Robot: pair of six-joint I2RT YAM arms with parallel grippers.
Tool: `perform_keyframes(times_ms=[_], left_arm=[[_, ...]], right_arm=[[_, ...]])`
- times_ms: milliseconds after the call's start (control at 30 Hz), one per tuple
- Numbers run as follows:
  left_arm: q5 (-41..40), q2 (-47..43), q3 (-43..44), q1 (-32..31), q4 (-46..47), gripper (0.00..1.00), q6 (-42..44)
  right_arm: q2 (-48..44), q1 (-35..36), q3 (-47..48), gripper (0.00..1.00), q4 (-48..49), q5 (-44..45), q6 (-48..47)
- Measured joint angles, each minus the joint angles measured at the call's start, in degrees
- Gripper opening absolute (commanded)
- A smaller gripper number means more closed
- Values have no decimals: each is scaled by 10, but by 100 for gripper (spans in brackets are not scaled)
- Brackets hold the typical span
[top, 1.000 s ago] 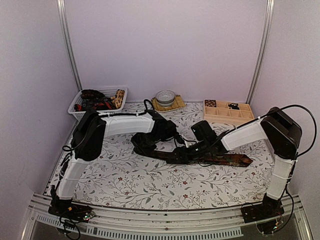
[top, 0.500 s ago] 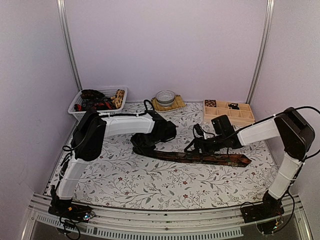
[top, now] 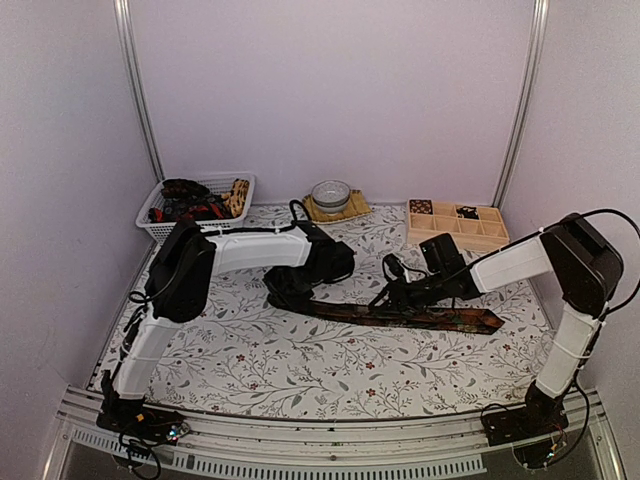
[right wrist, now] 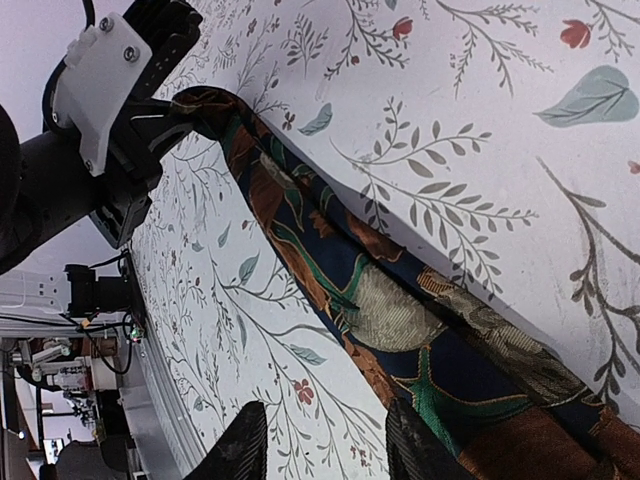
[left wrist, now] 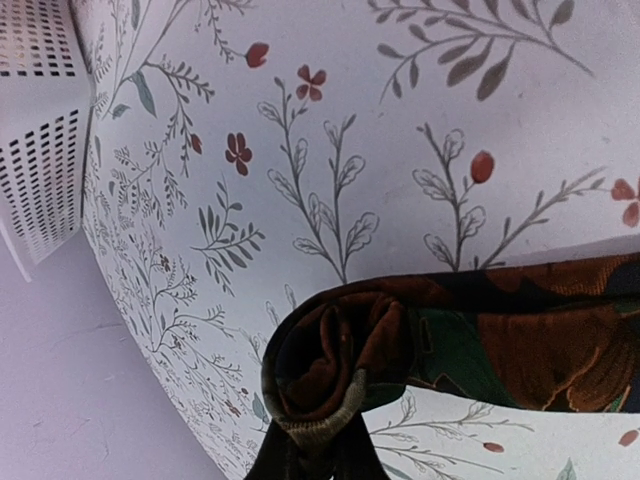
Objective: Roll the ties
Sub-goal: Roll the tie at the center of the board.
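White perforated plastic, the basket (top: 152, 226) at the back left corner of the worktop (top: 300, 370) holds a heap of spare ties (top: 190, 200). Right of it, toward the middle, the left gripper (top: 288, 292) sits low on the cloth, its jaws pinched tight on the narrow end of a dark necktie (top: 420, 316) patterned in rust and green. Its wrist view shows that end already curled over on itself into a first small turn. This arm has not budged over the last second. The necktie lies as it did, stretched flat from the pinch toward the right edge, with its wide tip stopping short of that edge.

The change is on the right. The right gripper (top: 398, 296) has shifted along the strip a little toward the wide end, and its fingers have drawn partway together. They are still apart, one (right wrist: 243, 445) over bare cloth and the other at the fabric's edge, clamping nothing I can see. My read is that the strip is now laid out straight enough and the roll can grow from the left end. The wooden tray (top: 455, 240) stands at the back right corner.
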Motion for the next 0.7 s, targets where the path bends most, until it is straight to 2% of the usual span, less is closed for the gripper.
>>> perform_keyframes(times_ms=[300,700], left_arm=[[-21,28,18,-4,-15,0,-5],[-1,41,64,-18,-17,0,-3]], right_arm=[[26,0,0,35,0,-2,5],[45,0,1,34,3,-5,7]])
